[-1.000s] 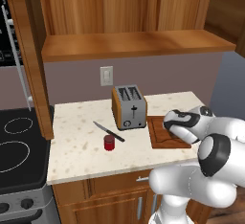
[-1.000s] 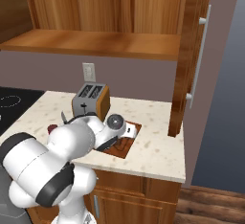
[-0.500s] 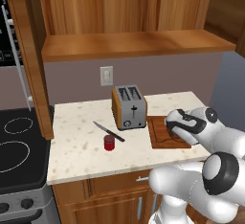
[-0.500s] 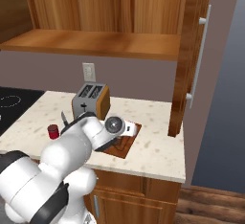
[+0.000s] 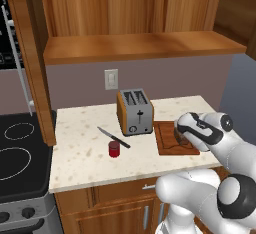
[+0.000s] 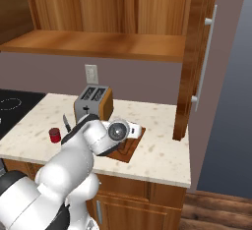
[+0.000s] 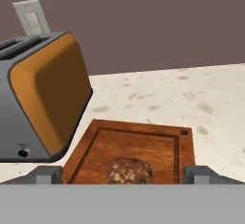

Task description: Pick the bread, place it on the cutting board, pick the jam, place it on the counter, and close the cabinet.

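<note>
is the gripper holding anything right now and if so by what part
Nothing is held. The gripper is open, a fingertip on either side of the bread, which rests on the cutting board.

A home kitchen is showing here, and the toaster (image 5: pixel 135 111) is serving as its centre, sitting on a pale speckled counter (image 5: pixel 80 148) with wooden drawers running beneath it. A wall switch plate (image 5: pixel 111 79) is hanging just behind the toaster, and a wooden cabinet (image 5: pixel 135 13) is standing open above it. A black stovetop (image 5: pixel 20 150) is lying well to the toaster's left, while a knife (image 5: pixel 113 137), a jam (image 5: pixel 114 149) and a cutting board (image 5: pixel 167 137) are resting near it.
</note>
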### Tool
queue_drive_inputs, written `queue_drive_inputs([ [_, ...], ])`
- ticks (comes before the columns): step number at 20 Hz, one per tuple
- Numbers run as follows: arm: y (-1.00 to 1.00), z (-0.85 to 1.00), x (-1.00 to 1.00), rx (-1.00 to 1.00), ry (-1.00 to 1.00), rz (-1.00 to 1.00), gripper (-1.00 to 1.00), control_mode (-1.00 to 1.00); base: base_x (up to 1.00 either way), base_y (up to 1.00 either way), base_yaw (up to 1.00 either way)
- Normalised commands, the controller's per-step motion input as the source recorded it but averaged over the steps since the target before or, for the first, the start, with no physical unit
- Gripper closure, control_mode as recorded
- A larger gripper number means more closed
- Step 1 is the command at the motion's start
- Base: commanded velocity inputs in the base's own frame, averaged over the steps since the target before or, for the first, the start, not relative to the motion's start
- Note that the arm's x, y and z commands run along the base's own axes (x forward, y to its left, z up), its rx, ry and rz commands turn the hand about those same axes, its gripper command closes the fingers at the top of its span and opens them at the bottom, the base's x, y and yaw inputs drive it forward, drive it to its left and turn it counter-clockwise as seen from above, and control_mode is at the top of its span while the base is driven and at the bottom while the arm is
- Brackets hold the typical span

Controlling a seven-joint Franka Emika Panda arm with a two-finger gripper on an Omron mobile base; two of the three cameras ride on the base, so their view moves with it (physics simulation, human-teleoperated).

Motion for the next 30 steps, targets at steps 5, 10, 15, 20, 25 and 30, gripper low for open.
queue_drive_inputs([
  [5,0.00,0.23,0.00,0.00,-0.07,0.00,-1.00,-1.00,0.00,0.00,0.00],
  [10,0.00,0.26,-0.02,0.00,-0.07,0.00,-1.00,-1.00,0.00,0.00,0.00],
  [15,0.00,0.30,-0.09,0.00,-0.08,0.00,-1.00,-1.00,0.00,0.00,0.00],
  [20,0.00,0.33,-0.08,0.00,-0.07,0.00,-1.00,-1.00,0.00,0.00,0.00],
  [25,0.00,0.36,-0.07,0.00,-0.05,0.00,-1.00,-1.00,0.00,0.00,0.00],
  [30,0.00,0.32,-0.04,0.00,-0.03,0.00,-1.00,-1.00,0.00,0.00,0.00],
])
